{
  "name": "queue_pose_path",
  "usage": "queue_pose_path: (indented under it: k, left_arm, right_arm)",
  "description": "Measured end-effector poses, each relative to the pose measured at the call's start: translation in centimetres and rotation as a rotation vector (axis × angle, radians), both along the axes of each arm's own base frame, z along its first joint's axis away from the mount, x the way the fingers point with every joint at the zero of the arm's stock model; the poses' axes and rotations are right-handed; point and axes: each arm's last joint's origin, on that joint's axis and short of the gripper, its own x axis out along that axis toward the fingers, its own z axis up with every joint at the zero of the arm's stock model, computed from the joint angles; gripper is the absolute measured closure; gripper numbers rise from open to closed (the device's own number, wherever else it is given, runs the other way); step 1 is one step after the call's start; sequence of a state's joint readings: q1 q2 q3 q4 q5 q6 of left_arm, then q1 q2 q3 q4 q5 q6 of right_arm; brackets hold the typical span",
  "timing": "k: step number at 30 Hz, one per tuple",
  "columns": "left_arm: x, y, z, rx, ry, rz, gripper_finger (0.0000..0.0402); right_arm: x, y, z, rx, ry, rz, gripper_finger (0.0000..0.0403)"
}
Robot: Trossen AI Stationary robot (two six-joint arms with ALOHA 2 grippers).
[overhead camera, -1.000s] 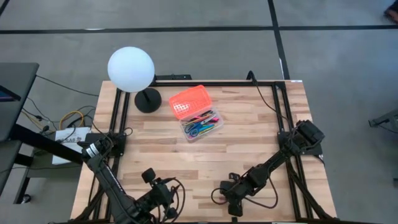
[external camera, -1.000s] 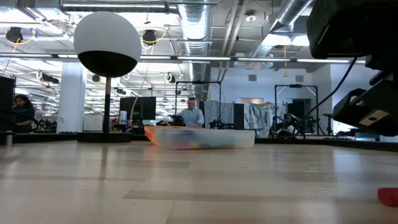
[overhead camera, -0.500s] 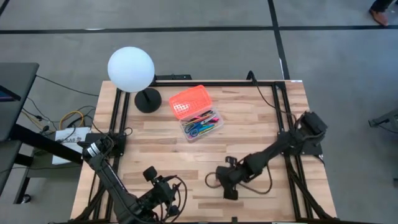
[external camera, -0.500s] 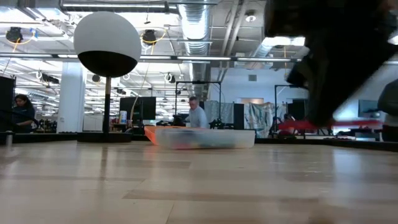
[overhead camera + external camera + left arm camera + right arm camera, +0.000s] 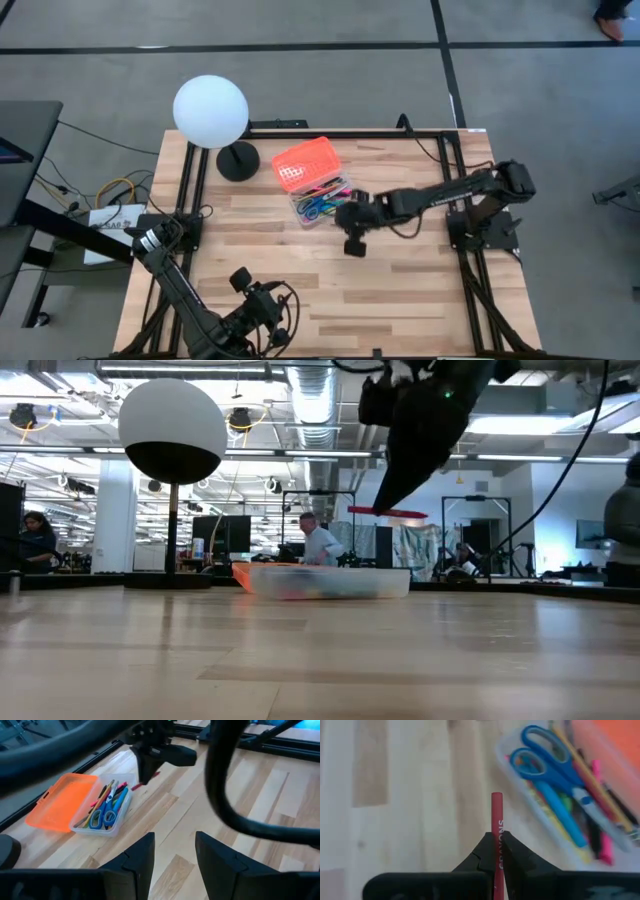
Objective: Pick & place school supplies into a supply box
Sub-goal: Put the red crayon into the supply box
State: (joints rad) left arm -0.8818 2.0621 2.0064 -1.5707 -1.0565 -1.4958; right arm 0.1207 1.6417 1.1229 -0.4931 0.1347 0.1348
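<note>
The supply box [image 5: 326, 200] is a clear tray resting flat on the far middle of the table. Its orange lid [image 5: 303, 163] lies open beside it. Inside are blue-handled scissors [image 5: 545, 760] and several pens and pencils [image 5: 111, 795]. My right gripper [image 5: 347, 218] hovers just off the box's near right side, shut on a red crayon [image 5: 497, 817]. My left gripper [image 5: 174, 855] waits open and bare at the table's near edge, left of middle. My right gripper pinches the red crayon near its middle [image 5: 386, 512] between its two fingers [image 5: 487, 851]. The fingers slant down from above. The crayon lies level, clear of the table, one end [image 5: 497, 796] sticking out past the fingertips.
A white globe lamp [image 5: 210, 112] on a black base [image 5: 238, 160] stands at the table's far left, close to the orange lid. Black frame rails [image 5: 455, 180] run along the table's sides. People sit and stand in the room beyond the table [image 5: 318, 545].
My right gripper has risen from the table's near edge and swung toward the far edge, up to the supply box, tipping and rolling as it went. The red crayon, which lay on the table by the near edge, is now lifted clear and carried along.
</note>
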Motion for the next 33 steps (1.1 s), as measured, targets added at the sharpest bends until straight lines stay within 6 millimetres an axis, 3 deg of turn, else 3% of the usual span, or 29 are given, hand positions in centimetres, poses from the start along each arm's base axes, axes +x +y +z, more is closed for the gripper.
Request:
queue_pose_path:
  k: [9,18,23,33]
  left_arm:
    - [0.4,0.3,0.0,-0.011,-0.012,0.022,0.0265]
    - [2.7,2.8,0.0,-0.004,-0.014,0.107,0.0265]
    - [4.2,4.6,0.0,0.011,0.002,0.155,0.0265]
    - [5.9,7.1,-0.1,-0.009,0.051,0.224,0.0265]
  right_arm:
    - [0.4,-4.8,0.1,-0.096,-0.003,0.016,0.0398]
    - [0.7,-9.3,0.6,-0.187,-0.067,0.088,0.0396]
    - [1.3,-10.7,-0.2,-0.184,-0.096,0.156,0.0395]
    - [1.9,-11.5,-2.8,-0.209,-0.016,0.224,0.0395]
